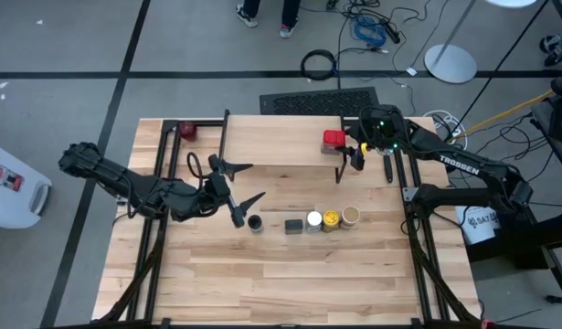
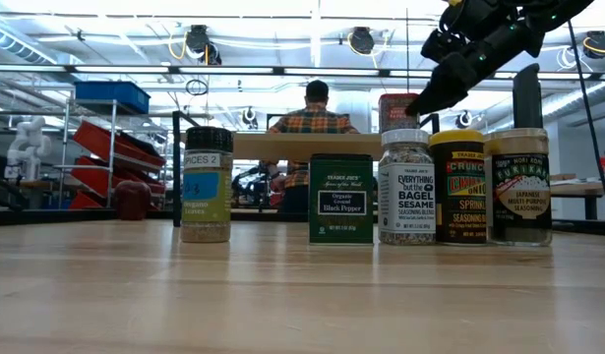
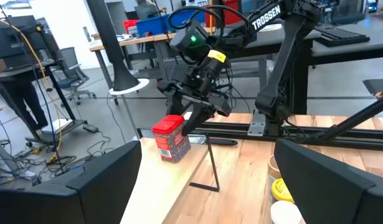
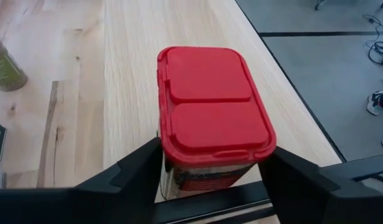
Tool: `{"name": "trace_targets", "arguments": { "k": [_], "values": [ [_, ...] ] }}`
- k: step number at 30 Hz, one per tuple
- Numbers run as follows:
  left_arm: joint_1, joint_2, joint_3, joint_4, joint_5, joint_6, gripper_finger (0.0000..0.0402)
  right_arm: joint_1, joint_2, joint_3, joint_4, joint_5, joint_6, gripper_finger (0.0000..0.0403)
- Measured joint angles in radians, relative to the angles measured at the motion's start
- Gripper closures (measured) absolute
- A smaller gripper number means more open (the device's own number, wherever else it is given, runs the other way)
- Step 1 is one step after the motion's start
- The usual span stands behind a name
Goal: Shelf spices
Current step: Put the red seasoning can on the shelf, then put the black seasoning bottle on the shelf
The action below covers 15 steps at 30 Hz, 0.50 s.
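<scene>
1. The red square tin [image 4: 213, 127] stands upright on the shelf [image 1: 281, 144], toward its 3 o'clock end.
2. The right hand [image 4: 210, 177] straddles the tin, fingers [image 4: 132, 171] at both sides; whether they press it, I cannot tell.
3. Five spices [image 2: 420, 187] stand in a row on the tabletop [image 1: 290, 274]; the dark-capped jar [image 2: 207, 184] holds greenish flakes.
4. The left hand [image 1: 249, 183], spread and empty, hovers at 9 o'clock of the row.

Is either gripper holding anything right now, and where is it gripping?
The right gripper brackets the red square tin by its sides just below the lid, on the shelf; contact can't be confirmed. The left gripper holds nothing.
</scene>
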State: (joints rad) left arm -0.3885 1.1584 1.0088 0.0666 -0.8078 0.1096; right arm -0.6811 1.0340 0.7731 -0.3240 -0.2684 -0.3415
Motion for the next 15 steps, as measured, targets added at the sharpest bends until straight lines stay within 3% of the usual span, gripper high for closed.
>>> {"name": "trace_targets", "arguments": {
  "k": [9,15],
  "values": [
    [0.000,0.000,0.000,-0.035,0.011,-0.048,0.0024,0.000,-0.008,0.036,-0.045,0.006,0.001,0.0117],
    [0.000,0.044,0.000,-0.341,0.130,-0.303,0.0024,0.005,-0.071,0.147,-0.203,0.037,0.017,0.0117]
  ]
}}
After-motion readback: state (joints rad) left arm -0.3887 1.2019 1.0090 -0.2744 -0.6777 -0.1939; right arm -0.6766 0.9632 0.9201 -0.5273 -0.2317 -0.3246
